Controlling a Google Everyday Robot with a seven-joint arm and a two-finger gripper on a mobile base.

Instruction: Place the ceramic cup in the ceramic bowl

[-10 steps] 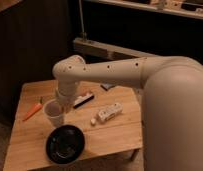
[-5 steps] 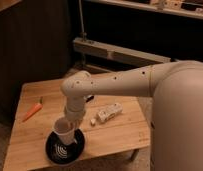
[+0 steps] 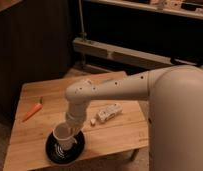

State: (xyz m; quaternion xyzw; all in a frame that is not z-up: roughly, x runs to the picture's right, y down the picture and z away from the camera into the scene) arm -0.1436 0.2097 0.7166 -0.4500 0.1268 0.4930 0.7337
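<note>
One gripper point(image 3: 68, 131) half hidden behind ceramic cup point(image 3: 62, 136) over ceramic bowl point(image 3: 65, 147), arm overhead.

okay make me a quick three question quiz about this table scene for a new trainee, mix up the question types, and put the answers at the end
1. True or false: the ceramic cup is over the ceramic bowl.
2. What lies near the table's left edge? A) carrot B) spoon C) sponge
3. Where is the gripper?

Key:
1. True.
2. A, the orange carrot.
3. At the cup, above the bowl, near the table's front edge; the white object lies to its right.
</note>
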